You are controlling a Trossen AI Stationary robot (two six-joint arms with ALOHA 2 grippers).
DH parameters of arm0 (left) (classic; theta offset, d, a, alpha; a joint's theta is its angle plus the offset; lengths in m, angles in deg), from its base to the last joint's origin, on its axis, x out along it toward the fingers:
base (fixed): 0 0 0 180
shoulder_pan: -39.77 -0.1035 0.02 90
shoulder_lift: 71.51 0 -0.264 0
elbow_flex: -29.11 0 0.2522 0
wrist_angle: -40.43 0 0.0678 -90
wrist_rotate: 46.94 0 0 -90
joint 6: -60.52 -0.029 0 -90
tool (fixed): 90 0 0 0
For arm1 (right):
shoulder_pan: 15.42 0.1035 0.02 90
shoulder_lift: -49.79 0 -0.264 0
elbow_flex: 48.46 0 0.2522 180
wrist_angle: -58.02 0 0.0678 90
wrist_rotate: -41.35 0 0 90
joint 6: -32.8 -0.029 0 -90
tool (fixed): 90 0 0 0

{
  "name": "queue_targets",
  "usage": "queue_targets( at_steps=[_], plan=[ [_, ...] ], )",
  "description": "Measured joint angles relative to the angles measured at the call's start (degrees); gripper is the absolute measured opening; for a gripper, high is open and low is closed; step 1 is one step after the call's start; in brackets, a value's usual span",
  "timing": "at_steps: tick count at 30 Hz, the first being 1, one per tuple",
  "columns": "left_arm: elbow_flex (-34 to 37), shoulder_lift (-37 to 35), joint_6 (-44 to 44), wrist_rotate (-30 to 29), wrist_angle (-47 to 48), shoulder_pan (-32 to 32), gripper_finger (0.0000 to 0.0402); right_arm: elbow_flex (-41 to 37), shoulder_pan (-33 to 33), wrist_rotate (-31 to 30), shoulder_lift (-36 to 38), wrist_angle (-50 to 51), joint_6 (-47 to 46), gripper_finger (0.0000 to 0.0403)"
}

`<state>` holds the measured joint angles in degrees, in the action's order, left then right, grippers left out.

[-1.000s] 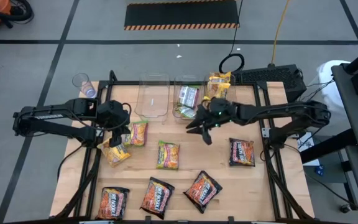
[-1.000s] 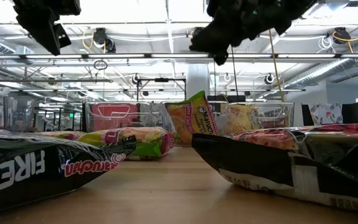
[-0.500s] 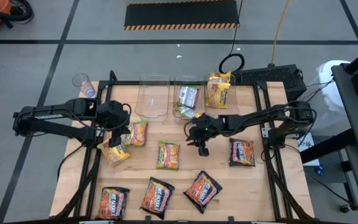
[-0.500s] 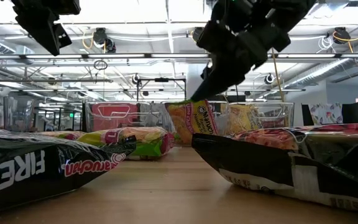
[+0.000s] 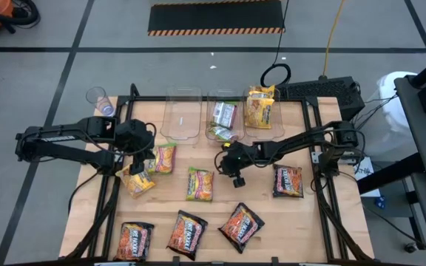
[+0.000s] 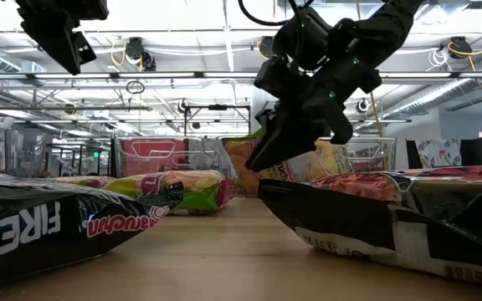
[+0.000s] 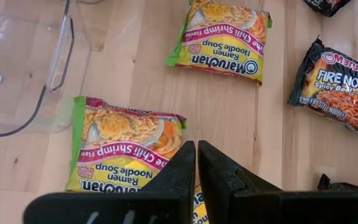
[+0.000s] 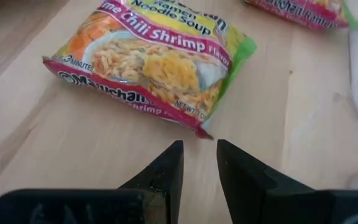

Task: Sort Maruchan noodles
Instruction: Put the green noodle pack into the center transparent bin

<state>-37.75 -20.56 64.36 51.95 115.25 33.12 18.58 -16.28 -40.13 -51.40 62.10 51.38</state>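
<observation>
Right gripper [image 8: 198, 144] first: fingers apart, clamped on nothing, hung low just past the table's centre toward 3 o'clock. Aimed at the green-edged packet [image 8: 154, 62] lying flat close by at 9 o'clock of it, near but not touching. Probably lined up there to pinch the packet's crimped end seam, the only raised lip on so flat a thing. Left gripper [image 7: 196, 146] at 9 o'clock of the table [image 5: 309, 222], held high, fingers all but together and seemingly empty, above a yellow packet [image 5: 135, 181] and a second green-edged one [image 7: 126, 152]; likely just waiting. Three clear bins along 12 o'clock: the empty bin [image 5: 182, 118], the middle bin [image 5: 211, 111] with packets inside, the end bin [image 5: 272, 122] with a yellow packet standing in it, so sorting by colour apparently under way. Dark packets [image 5: 187, 233] in a row at 6 o'clock, another dark one [image 5: 288, 180] at 3 o'clock, all untouched. Crinkly, glossy plastic film throughout, slightly puffed over a stiff noodle block; probably slippery and quick to slide on the smooth pale wood. Thin, rigid, see-through plastic in the bins, rounded at the corners.
</observation>
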Motion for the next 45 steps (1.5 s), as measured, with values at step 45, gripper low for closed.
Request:
queue_targets(
  at_steps=[45],
  plan=[
    [0.0, 0.0, 0.8, 0.0, -0.1, 0.0, 0.0024, 0.0, 0.0, 2.1, -8.7, -14.4, 12.1, 0.0093]
  ],
)
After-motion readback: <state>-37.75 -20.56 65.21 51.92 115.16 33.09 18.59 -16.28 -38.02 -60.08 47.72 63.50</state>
